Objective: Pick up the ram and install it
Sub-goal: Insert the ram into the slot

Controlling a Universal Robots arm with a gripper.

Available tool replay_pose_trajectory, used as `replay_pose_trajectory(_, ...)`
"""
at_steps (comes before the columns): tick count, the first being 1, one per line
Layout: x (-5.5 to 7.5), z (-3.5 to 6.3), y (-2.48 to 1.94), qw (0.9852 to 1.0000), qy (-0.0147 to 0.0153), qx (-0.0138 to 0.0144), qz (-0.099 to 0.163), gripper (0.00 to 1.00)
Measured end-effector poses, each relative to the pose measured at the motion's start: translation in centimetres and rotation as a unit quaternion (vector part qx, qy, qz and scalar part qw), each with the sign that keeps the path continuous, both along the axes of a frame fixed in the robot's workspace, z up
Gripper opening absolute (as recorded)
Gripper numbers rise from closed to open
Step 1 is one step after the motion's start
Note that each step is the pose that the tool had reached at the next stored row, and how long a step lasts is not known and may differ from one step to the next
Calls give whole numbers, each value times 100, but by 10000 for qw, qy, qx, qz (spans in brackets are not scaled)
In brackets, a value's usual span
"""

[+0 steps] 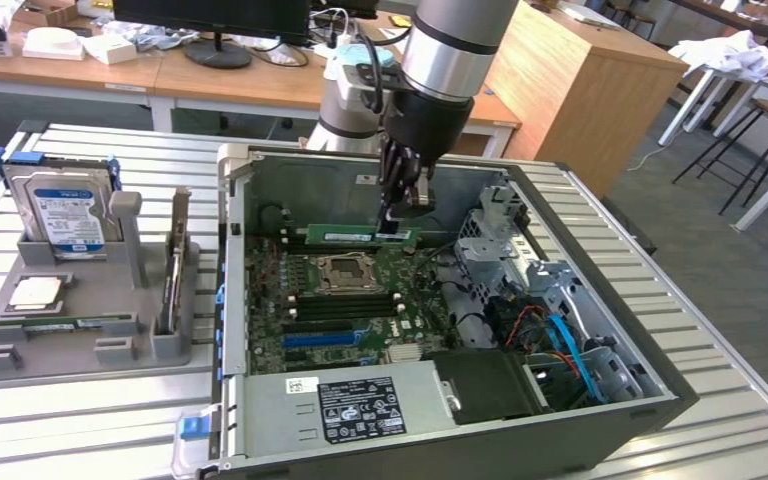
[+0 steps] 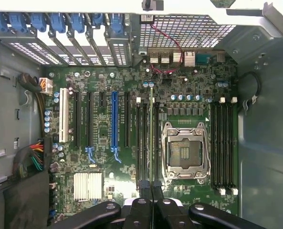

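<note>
The ram (image 1: 355, 236), a long thin green stick with a pale label, hangs level inside the open computer case (image 1: 651, 375), above the motherboard (image 1: 337, 320). My gripper (image 1: 404, 218) reaches down from above and is shut on the ram's end toward the exterior view's right. In the wrist view the ram (image 2: 151, 133) shows edge-on as a thin line running out from between my fingertips (image 2: 143, 187). It lies over the black memory slots (image 2: 142, 143) beside the CPU socket (image 2: 184, 152). I cannot tell whether it touches a slot.
A grey parts tray (image 1: 144, 345) stands at the exterior view's left. It holds a hard drive (image 1: 67, 212), a processor (image 1: 37, 292) and a second green stick (image 1: 64, 323). The case holds a power supply (image 1: 351, 405), a drive cage (image 1: 504, 235) and blue cables (image 1: 564, 340).
</note>
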State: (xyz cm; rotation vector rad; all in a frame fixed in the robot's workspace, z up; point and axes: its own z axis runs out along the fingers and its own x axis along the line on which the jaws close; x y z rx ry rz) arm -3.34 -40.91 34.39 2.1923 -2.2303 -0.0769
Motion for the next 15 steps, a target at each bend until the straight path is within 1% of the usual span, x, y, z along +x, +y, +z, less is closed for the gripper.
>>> replay_pose_trajectory(7,0,-13,-1,10000,0,0,1,11)
replay_pose_trajectory(15,0,-100,-1,10000,0,0,1,11)
